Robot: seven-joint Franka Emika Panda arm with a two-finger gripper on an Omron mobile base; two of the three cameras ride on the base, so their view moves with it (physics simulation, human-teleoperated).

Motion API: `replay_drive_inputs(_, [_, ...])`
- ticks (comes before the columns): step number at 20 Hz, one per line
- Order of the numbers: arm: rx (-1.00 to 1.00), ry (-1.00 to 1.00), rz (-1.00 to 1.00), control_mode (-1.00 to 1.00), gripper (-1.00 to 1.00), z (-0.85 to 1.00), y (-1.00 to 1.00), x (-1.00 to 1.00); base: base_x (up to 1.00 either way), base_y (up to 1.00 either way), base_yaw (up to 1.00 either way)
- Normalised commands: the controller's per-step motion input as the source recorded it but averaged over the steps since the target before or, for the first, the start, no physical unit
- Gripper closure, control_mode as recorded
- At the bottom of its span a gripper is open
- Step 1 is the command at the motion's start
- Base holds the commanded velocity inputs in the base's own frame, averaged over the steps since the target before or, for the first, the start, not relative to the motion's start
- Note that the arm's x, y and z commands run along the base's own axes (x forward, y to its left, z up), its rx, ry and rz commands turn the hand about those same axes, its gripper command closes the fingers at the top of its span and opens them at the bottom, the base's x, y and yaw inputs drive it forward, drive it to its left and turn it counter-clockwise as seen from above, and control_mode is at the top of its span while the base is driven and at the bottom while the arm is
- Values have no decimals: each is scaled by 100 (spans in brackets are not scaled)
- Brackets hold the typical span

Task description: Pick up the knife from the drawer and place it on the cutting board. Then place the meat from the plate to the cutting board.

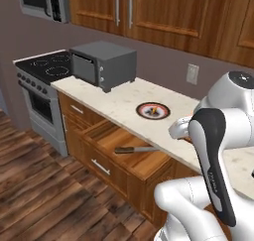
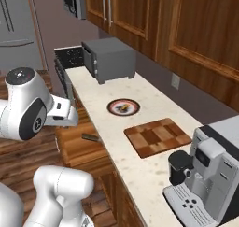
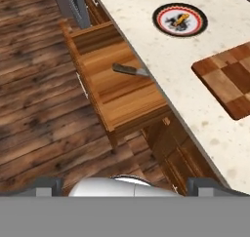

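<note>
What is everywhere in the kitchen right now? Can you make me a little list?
drawer: pulled open, under the counter edge
knife: lying in the drawer, handle showing, blade end tucked under the counter edge
plate: on the counter
meat: on the plate
cutting board: on the counter, nothing on it
gripper: open, holding nothing, high over the drawer
toaster oven: on the counter beside the stove

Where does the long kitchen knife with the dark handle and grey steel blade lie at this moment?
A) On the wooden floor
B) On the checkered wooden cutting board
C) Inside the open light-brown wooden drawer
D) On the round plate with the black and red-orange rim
C: the long kitchen knife lies on the floor of the open light-brown wooden drawer, its blade tip hidden under the counter edge.
</note>
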Motion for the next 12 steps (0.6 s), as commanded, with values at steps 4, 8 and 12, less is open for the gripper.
replay_drive_inputs(4, [0, 0, 0, 100, -100, 0, 0, 0, 30, -11, 35])
replay_drive_inputs(8, [0, 0, 0, 100, -100, 0, 0, 0, 26, -15, 38])
replay_drive_inputs(12, [0, 0, 0, 100, -100, 0, 0, 0, 22, -13, 37])
